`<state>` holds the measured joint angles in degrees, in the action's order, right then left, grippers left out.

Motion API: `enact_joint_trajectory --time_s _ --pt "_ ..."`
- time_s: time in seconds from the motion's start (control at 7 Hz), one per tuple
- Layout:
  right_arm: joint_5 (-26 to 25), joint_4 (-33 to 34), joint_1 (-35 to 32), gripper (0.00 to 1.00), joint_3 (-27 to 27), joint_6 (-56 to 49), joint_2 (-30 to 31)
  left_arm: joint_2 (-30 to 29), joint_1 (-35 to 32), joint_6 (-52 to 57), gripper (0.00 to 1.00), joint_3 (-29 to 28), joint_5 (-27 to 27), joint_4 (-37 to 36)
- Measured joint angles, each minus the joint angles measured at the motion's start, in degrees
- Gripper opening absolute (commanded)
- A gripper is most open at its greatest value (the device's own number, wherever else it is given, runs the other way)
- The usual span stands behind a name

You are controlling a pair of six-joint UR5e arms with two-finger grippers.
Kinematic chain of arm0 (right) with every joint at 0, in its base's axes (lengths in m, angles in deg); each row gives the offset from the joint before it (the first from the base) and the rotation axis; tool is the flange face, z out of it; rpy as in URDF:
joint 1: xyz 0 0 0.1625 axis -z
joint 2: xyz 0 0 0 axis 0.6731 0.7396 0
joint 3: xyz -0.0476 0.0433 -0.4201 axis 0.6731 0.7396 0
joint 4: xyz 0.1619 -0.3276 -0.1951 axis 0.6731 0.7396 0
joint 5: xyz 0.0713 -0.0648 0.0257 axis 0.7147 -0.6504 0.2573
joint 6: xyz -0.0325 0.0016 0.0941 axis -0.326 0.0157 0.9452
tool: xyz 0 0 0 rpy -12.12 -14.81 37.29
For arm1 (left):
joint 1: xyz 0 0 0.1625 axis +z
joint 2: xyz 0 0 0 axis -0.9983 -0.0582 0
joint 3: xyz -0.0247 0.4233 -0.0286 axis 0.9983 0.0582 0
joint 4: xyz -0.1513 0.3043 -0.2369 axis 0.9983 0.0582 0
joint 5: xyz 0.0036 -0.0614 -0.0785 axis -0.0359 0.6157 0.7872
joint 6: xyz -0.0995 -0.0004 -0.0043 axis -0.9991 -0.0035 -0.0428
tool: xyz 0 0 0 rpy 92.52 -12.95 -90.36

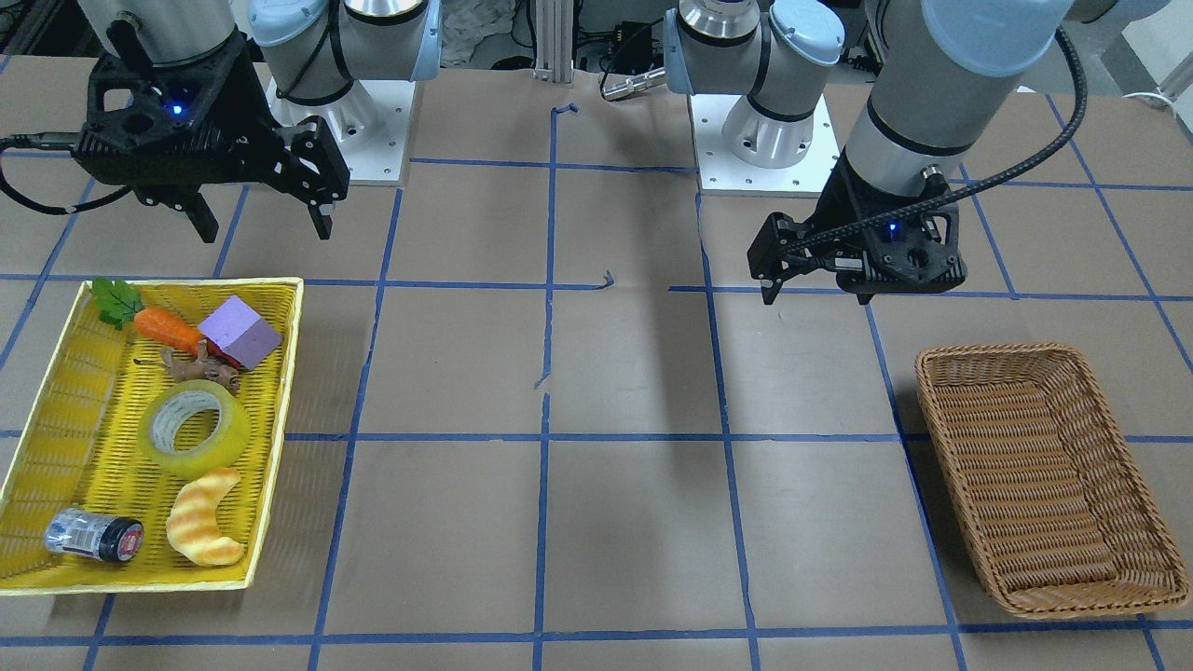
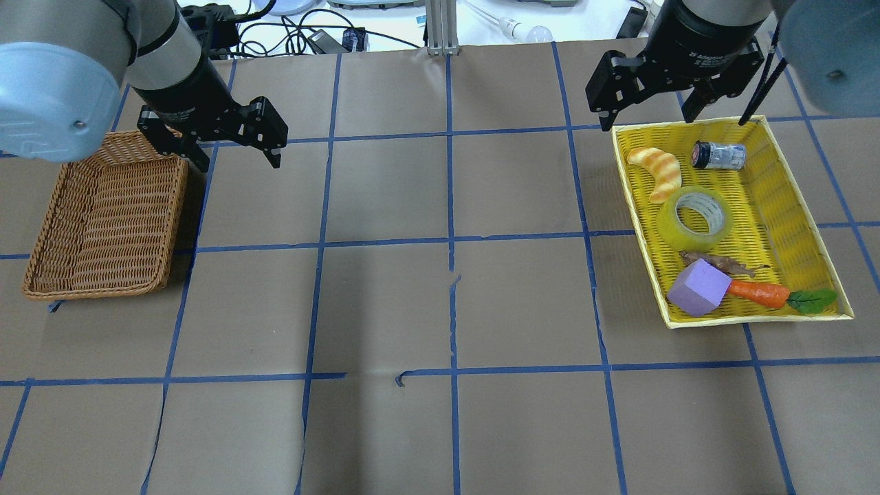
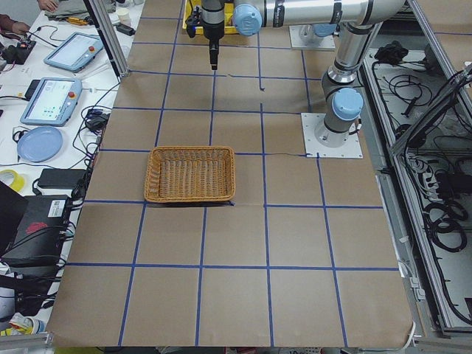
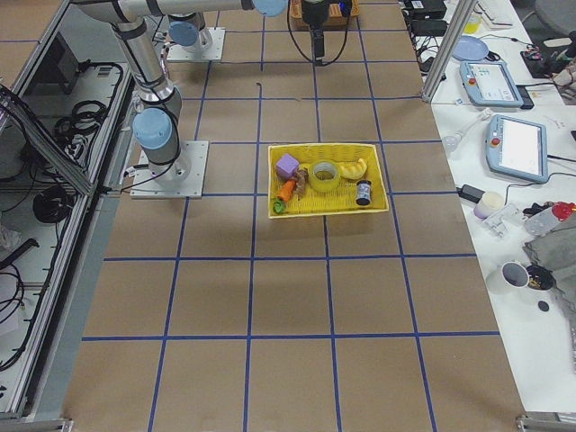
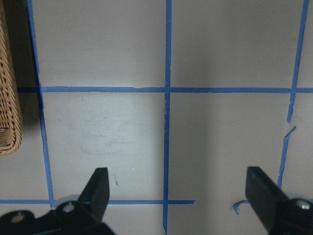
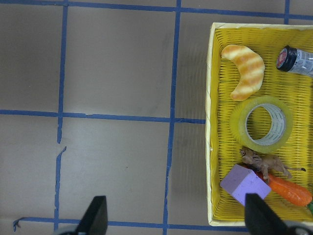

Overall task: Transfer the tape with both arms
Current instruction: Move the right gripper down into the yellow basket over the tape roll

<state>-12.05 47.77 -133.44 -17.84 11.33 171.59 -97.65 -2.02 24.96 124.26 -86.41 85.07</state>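
The tape [image 1: 194,429] is a translucent yellow-green roll that lies flat in the yellow tray [image 1: 280,410]. It also shows in the overhead view [image 2: 693,218] and the right wrist view [image 6: 261,125]. My right gripper [image 2: 646,122] is open and empty. It hangs over bare table beside the tray's inner long side, well above the tape. It also shows in the front view [image 1: 264,231]. My left gripper [image 2: 240,163] is open and empty, in the air beside a corner of the wicker basket [image 2: 103,220]. The left wrist view shows its fingers [image 5: 98,188] wide apart over bare table.
The tray also holds a croissant [image 2: 656,172], a small jar [image 2: 718,155], a purple block [image 2: 698,287], a carrot [image 2: 760,293] and a brown figure [image 2: 718,261], all close around the tape. The wicker basket is empty. Blue tape lines form a grid on the brown table.
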Motion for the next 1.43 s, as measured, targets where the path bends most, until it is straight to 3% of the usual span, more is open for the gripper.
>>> enact_joint_trajectory --time_s 0.29,0.57,0.86,1.14,1.29,1.43 --pt "0.1 -0.1 5.7 1.00 0.0 -1.4 -1.5 -0.1 0.0 0.0 1.00 0.0 -0.3 0.0" --pt "0.6 0.6 16.0 1.00 -0.2 -11.9 -6.9 -0.1 0.0 0.0 1.00 0.0 -0.2 0.0" --pt "0.4 4.7 22.2 1.00 -0.4 -18.2 -16.3 -0.1 0.0 0.0 1.00 0.1 -0.1 0.0" --pt "0.2 12.4 23.4 0.99 -4.5 -19.2 -22.6 -0.1 0.0 0.0 1.00 0.1 0.1 0.0" --pt "0.2 17.7 23.6 0.82 -8.2 -19.4 -23.8 -0.1 0.0 0.0 1.00 0.1 0.1 0.0" --pt "0.2 21.9 23.7 0.58 -11.1 -19.7 -24.3 -0.2 0.0 0.0 1.00 0.1 0.1 0.0"
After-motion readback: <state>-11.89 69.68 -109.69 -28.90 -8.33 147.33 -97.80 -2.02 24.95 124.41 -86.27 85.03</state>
